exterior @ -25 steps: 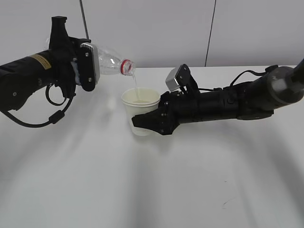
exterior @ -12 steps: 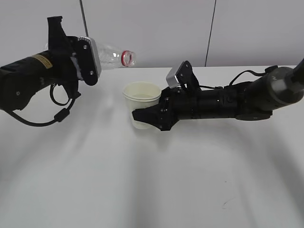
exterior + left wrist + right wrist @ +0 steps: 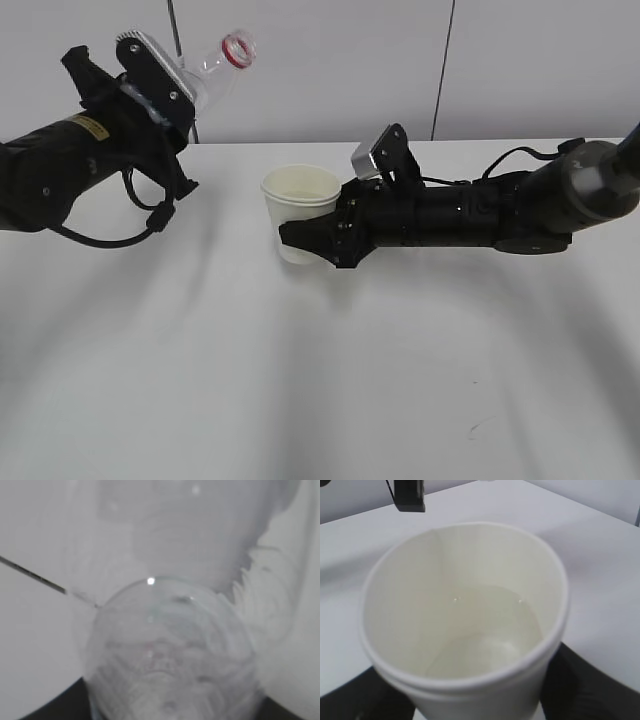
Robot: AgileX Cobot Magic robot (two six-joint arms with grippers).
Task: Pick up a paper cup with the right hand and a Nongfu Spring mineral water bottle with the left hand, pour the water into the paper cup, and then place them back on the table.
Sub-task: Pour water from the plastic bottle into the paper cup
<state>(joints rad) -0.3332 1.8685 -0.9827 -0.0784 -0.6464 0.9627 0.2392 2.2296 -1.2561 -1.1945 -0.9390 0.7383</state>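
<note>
Now the paper cup (image 3: 300,215) sits between the right hand's (image 3: 318,244) jaws.

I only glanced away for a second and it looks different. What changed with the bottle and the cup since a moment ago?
The left hand tipped the Nongfu Spring mineral water bottle back, mouth now pointing up and away from the paper cup; the pouring stream has stopped. The right hand still grips the cup, almost unmoved, with water inside.

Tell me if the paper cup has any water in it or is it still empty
It has water. The right wrist view shows clear liquid pooled in the lower part of the cup, well below the rim, with glints on its surface.
</note>
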